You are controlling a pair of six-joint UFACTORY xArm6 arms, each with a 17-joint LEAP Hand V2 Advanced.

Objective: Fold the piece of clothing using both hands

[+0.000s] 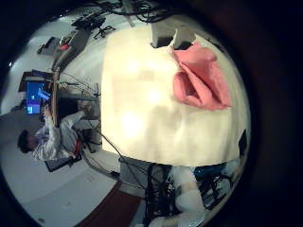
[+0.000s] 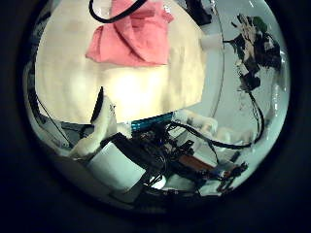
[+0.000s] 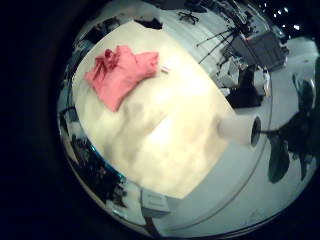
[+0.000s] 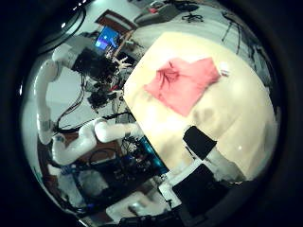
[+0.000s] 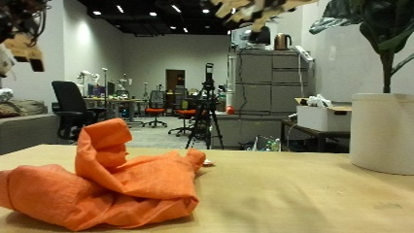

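An orange piece of clothing (image 5: 117,180) lies crumpled in a loose heap on the tan table (image 5: 311,199), with one part bunched upward. Parts of my hands appear at the top edge of the outside view. Both palms look down on the garment from high above: it shows small in the left palm views (image 1: 201,78) (image 2: 131,39) and in the right palm views (image 3: 120,70) (image 4: 182,80). A relaxed part of my left hand (image 2: 102,121) and of my right hand (image 4: 204,156) shows at the view edges, well clear of the cloth. Nothing is held.
A white plant pot (image 5: 382,131) stands on the table near one corner, also seen from the right palm as a white pot (image 3: 235,128). A small white object (image 5: 205,163) lies just behind the garment. Office chairs and tripods stand beyond the table.
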